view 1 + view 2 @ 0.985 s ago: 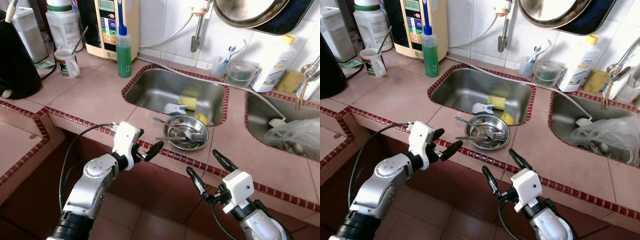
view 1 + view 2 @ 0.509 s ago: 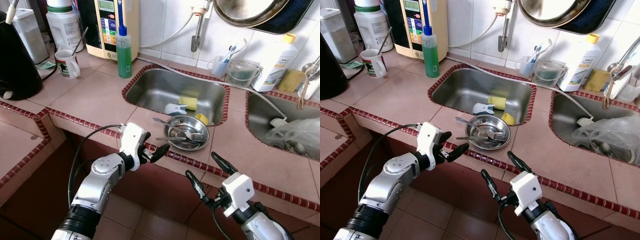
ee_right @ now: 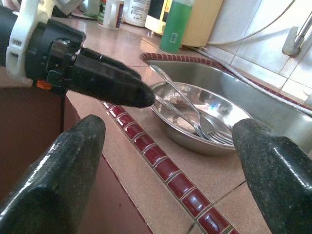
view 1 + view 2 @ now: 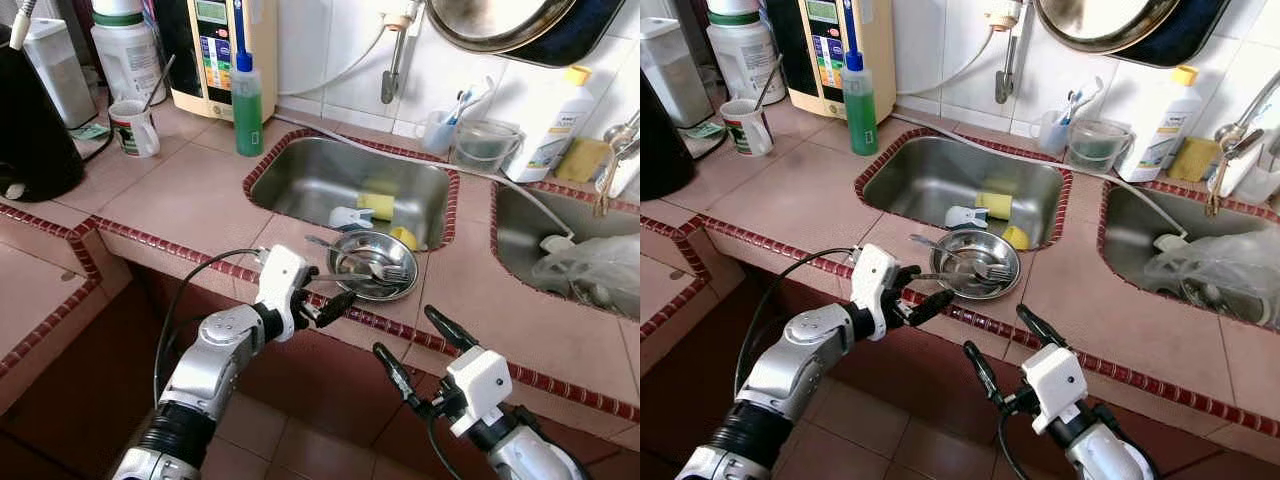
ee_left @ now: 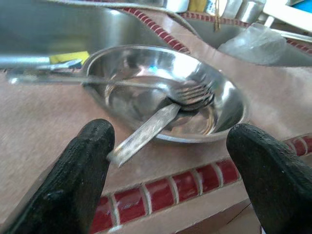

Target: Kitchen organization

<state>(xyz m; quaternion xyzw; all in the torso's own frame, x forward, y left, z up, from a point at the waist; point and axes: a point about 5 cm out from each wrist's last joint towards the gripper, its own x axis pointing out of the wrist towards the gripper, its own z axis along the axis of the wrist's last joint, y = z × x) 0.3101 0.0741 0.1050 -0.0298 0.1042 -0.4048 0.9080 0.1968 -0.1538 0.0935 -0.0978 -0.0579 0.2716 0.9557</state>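
Robot at the kitchen sink
The left gripper is open beside a metal bowl with a fork and a spoon. The right gripper hangs open at the counter's front edge.

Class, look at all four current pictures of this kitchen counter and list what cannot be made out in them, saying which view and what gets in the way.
- Clear plastic bag in the second sink, eye views: contents blurred behind crumpled plastic, cut by the edge.
- Hanging metal pan, eye views: top cut off.
- Beige wall appliance: label text too small.
- Round steel bowl, left wrist view: near rim partly hidden behind the open left gripper.
- Green soap bottle, right wrist view: top cut off.
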